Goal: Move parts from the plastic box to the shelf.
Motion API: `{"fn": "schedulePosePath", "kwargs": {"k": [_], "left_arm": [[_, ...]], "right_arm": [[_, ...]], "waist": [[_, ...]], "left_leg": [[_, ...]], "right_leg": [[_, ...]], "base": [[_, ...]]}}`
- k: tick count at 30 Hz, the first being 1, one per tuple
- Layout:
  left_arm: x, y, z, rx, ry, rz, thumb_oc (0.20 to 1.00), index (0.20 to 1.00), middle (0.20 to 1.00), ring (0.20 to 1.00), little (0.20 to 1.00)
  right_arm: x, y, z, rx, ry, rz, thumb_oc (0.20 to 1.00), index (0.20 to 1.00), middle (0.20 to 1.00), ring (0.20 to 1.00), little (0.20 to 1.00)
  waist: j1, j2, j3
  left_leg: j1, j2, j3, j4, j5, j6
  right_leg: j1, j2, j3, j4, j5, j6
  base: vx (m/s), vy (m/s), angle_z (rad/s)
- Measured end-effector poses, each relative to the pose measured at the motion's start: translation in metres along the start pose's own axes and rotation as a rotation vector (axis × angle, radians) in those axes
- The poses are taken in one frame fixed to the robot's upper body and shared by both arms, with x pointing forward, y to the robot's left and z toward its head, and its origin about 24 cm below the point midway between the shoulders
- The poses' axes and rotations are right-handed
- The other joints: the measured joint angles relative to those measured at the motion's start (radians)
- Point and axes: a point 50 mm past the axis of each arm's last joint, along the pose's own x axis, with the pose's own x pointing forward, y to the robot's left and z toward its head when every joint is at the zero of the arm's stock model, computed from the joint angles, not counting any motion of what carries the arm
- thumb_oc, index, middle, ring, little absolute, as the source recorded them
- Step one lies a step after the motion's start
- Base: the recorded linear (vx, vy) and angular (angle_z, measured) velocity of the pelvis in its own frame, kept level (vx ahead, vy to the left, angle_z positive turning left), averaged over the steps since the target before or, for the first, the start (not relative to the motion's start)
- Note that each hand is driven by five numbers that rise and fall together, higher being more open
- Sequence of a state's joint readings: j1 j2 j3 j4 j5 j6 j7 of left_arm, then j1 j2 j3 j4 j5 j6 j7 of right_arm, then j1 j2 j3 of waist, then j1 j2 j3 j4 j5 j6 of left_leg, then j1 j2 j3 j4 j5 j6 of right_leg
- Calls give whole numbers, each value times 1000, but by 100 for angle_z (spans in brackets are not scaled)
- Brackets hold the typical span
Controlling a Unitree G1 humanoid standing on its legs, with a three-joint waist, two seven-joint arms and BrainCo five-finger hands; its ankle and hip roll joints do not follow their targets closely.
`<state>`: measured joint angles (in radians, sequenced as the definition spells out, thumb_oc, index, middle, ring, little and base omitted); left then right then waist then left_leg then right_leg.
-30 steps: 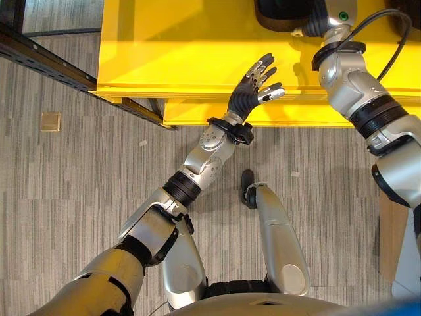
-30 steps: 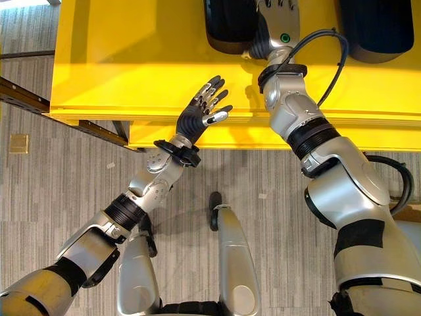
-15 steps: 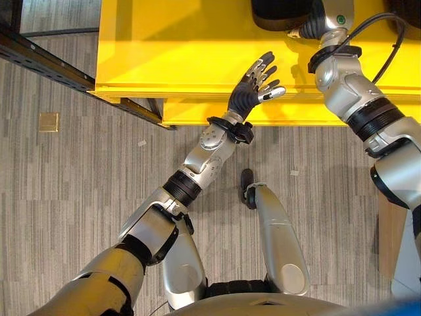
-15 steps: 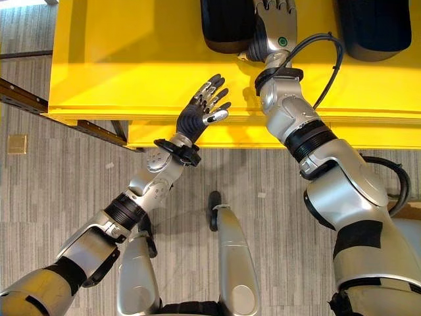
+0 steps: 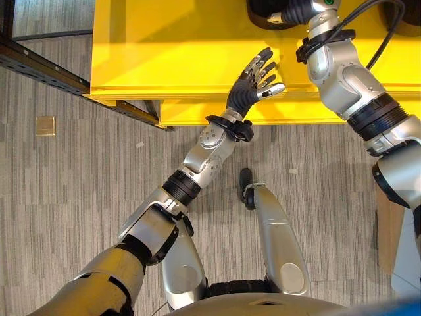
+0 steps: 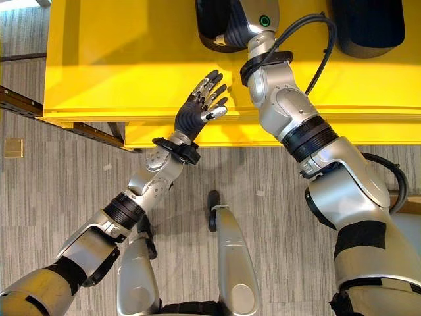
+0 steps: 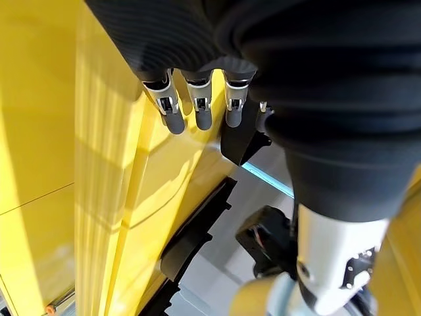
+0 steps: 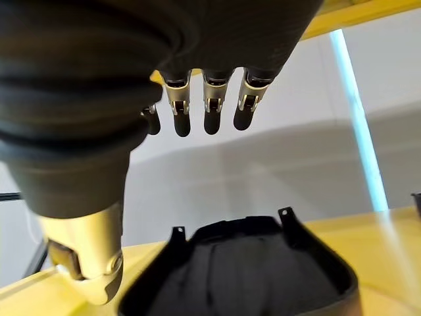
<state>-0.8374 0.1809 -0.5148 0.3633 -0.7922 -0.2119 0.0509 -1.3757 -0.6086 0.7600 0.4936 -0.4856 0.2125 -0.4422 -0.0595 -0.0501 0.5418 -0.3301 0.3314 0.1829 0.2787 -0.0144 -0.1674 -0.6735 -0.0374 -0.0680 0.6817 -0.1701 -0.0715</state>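
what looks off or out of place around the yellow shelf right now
Nothing stands out. Two black moulded plastic parts lie on the big yellow shelf; the open left hand hovers at its near rim, and the open right hand hangs above one part.

Bright yellow shelf (image 5: 171, 46), black part (image 8: 250, 276), grey striped floor (image 5: 59, 191).

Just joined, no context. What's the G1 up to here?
It is working at a yellow shelf. The right hand is stretched out above a black moulded part lying on the shelf, fingers straight, holding nothing. The left hand is open over the shelf's front edge, also empty. A second black part lies further right.
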Motion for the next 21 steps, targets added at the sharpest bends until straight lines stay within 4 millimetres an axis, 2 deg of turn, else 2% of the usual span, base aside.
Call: {"fn": "schedulePosePath", "kwargs": {"k": [5,9,12,19,21], "left_arm": [[-4,-3,1,1,-15,-13,1000,1000,1000,1000,1000],[-8,-3,1,8,-22,-11,1000,1000,1000,1000,1000],[-9,-2,2,16,-26,22,1000,1000,1000,1000,1000],[-25,16,-11,58,7,164,1000,1000,1000,1000,1000],[-28,26,-6,71,-9,199,1000,1000,1000,1000,1000]], "right_arm": [[-1,-3,14,14,-34,45,1000,1000,1000,1000,1000],[-13,14,8,7,19,200,1000,1000,1000,1000,1000],[-14,15,9,8,28,263,1000,1000,1000,1000,1000],[-32,31,1,45,88,382,1000,1000,1000,1000,1000],[-38,36,-5,37,111,415,1000,1000,1000,1000,1000]], "waist": [[-3,0,0],[-6,0,0],[-8,-1,0],[-4,-1,0],[-3,-1,0]], "left_leg": [[0,0,0,-2,0,0],[1,1,-1,0,-1,1],[5,1,-1,0,-1,1],[32,-1,1,-17,1,2],[34,-2,1,-17,1,2]], "right_leg": [[1,0,0,-2,3,-4],[6,0,-1,-3,3,-4],[11,1,-1,-5,3,-3],[38,-1,-1,-20,7,1],[45,-3,-1,-27,10,6]], "base": [[0,0,0],[0,0,0],[0,0,0],[-26,38,1],[-45,72,2]]}}
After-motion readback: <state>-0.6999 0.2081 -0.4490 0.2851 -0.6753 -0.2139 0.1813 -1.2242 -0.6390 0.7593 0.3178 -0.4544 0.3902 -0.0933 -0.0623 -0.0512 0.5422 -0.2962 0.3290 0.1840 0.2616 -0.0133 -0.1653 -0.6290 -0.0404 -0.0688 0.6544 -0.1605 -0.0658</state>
